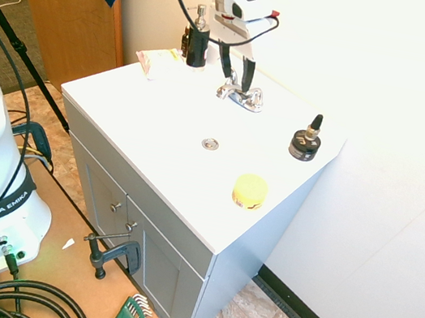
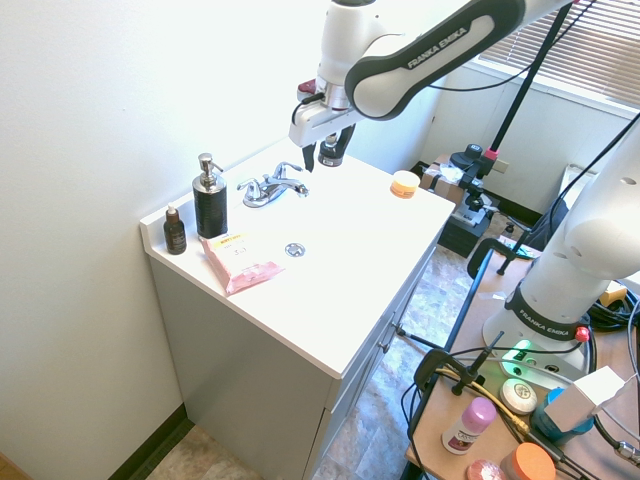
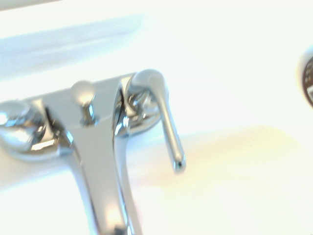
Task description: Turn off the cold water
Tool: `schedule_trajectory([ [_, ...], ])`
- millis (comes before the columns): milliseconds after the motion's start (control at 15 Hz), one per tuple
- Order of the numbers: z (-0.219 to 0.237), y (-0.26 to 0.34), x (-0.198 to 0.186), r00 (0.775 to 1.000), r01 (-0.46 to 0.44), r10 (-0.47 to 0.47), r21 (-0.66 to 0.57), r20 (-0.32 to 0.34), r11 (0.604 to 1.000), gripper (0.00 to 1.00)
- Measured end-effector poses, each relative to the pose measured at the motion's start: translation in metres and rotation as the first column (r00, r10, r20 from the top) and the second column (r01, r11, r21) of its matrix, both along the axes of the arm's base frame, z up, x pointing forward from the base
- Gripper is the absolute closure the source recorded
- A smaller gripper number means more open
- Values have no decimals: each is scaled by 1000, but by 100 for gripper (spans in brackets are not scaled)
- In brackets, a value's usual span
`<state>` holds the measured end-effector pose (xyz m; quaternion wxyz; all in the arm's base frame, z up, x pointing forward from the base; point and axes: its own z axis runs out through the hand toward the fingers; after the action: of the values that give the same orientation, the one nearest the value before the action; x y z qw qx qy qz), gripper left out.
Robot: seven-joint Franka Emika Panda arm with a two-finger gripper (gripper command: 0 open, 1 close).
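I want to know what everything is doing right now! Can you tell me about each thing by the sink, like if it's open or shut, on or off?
gripper: open, hovering just above the tap
tap: no water seen running
right lever: untouched, angled out toward the basin
drain: can't tell if plugged
black pump bottle: upright
small brown bottle: upright, capped
black round bottle: upright
pink packet: lying flat
yellow jar: lid on
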<state>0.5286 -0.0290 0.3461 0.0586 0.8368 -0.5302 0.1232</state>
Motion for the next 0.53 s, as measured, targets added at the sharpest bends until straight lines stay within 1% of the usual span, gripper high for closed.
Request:
schedule_trajectory([
  [267, -27, -5, 46, 999, 45, -46, -26, -10, 999, 0],
  [533, -65, -24, 60, 995, 85, -87, -46, -54, 995, 0],
])
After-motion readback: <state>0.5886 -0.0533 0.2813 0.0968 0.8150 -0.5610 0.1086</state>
